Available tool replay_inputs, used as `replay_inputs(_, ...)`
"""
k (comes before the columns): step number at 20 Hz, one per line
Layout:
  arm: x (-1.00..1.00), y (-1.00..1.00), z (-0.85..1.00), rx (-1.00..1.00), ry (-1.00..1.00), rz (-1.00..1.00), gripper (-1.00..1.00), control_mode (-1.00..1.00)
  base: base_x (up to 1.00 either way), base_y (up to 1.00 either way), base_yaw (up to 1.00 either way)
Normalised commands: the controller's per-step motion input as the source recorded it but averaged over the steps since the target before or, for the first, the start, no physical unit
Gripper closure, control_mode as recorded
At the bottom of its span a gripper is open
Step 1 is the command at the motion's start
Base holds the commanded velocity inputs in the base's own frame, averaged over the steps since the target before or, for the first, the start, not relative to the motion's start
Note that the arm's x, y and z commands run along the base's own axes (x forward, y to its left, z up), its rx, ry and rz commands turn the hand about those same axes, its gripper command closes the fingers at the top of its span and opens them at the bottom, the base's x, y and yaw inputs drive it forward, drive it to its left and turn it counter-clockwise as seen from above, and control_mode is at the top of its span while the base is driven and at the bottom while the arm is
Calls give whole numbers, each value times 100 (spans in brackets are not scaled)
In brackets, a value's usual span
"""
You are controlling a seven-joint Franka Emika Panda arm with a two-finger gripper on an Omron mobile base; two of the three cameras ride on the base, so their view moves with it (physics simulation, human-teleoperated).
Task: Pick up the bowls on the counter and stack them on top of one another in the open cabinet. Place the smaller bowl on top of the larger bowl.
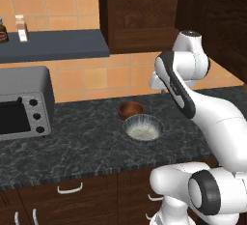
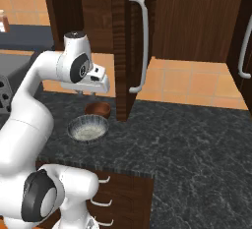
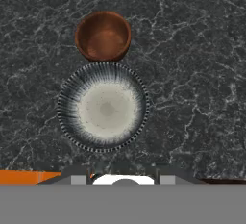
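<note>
So we are at the very start: both bowls sit on the table point(image 1: 72, 142), the small brown bowl point(image 3: 103, 35) touching the big grey bowl point(image 3: 102, 106). Our end effector point(image 2: 88, 91) hovers above them, holding nothing; its opening we cannot tell. Next, descend onto the grey bowl's rim and carry it to the cabinet point(image 1: 140, 16).

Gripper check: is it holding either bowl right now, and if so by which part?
Nothing is held. The smaller bowl and the larger bowl both sit on the counter, beside each other, below the hand.
</note>
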Motion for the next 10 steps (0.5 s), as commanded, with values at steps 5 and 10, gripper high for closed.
replay_inputs(5, 28, -3, -25, 0, 3, 0, -100, -100, 0, 0, 0)
replay_inputs(10, 85, -5, -58, 0, -8, 0, -100, -100, 0, 0, 0)
